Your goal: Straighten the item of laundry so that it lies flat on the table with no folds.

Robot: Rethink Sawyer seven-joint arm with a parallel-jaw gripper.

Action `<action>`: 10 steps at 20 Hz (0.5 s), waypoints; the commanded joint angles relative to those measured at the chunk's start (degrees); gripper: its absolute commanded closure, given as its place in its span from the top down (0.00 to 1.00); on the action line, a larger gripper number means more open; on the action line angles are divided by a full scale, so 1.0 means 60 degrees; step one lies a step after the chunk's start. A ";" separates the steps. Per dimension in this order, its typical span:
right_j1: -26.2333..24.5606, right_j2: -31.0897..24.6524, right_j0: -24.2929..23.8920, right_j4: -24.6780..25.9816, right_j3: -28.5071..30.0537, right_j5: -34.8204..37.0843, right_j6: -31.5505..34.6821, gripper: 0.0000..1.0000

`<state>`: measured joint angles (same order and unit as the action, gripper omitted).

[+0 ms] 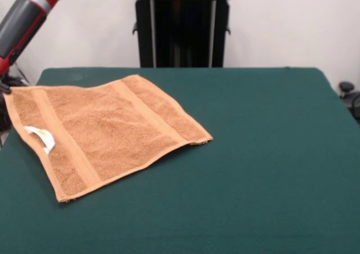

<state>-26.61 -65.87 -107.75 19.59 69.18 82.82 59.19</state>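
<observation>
Front view: one towel [104,133] lies on one green bench [270,169], toward the bench's left edge, its far-left corner reaching that edge. It is orange-tan terry, roughly square, spread open and turned at an angle, with two flat woven bands and one white label [41,137]. One red-and-black arm [25,18] enters at upper left; whether the end effector is apart or together cannot be told.

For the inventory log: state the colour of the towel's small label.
White, with a faint yellow mark. The label sits near the towel's left edge, seen in the front view.
</observation>
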 commanded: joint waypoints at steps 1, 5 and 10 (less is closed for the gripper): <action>-0.0353 0.0898 0.0439 0.0116 -0.1108 0.0624 -0.3872 0.00; -0.0305 0.1060 0.0787 -0.0059 -0.1576 0.0761 -0.3541 0.00; -0.0375 0.1059 0.0881 -0.0130 -0.1740 0.0854 -0.3973 0.00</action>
<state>-26.62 -65.62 -106.79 19.61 67.46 82.98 52.95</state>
